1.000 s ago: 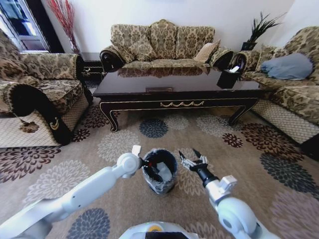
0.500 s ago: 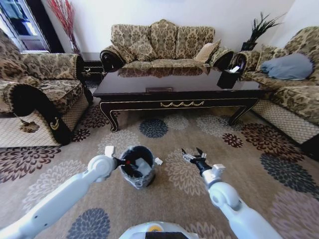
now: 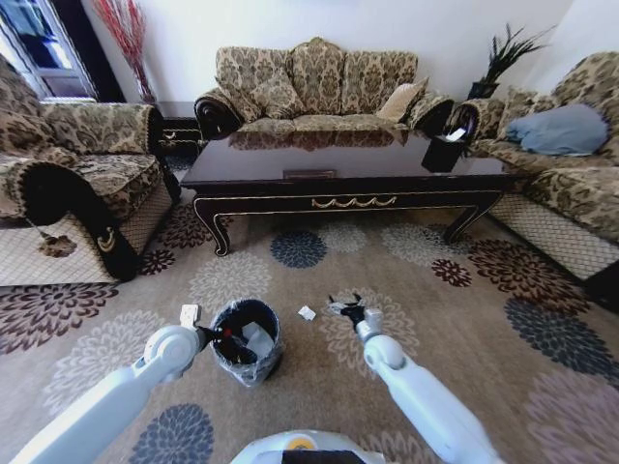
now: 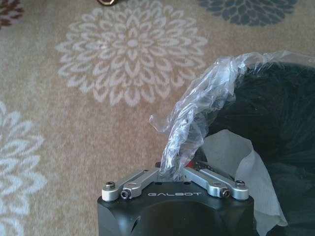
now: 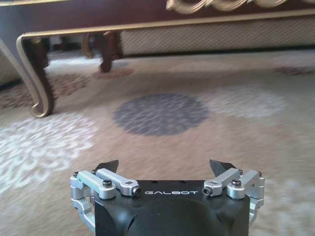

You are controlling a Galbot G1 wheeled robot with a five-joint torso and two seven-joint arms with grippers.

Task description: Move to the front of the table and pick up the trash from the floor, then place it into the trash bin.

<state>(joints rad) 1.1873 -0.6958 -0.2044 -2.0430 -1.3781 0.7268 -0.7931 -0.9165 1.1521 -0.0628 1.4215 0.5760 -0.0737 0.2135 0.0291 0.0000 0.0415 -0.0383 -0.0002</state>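
The dark glossy table (image 3: 261,203) stands ahead, and its curved leg (image 5: 36,81) rises close by in the right wrist view. The black trash bin (image 3: 253,362) sits on the carpet at lower left. My left gripper (image 3: 215,337) is shut on the bin's rim and clear bag liner (image 4: 197,118). Inside the bin lies a white tissue (image 4: 231,155) with a red bit (image 3: 227,332) beside it. A tiny white scrap (image 3: 307,313) lies on the floor between the bin and my right gripper (image 3: 341,308). The right gripper (image 5: 165,167) hangs open and empty just above the carpet.
A sofa (image 3: 319,82) stands behind the table, with armchairs at the left (image 3: 68,174) and right (image 3: 571,164). A black box (image 3: 443,152) sits on the table's right end. Open patterned carpet (image 3: 503,329) lies to the right.
My left arm has drawn the bin leftward and nearer to me. The right gripper has swung left, close to the white scrap that the bin earlier hid.
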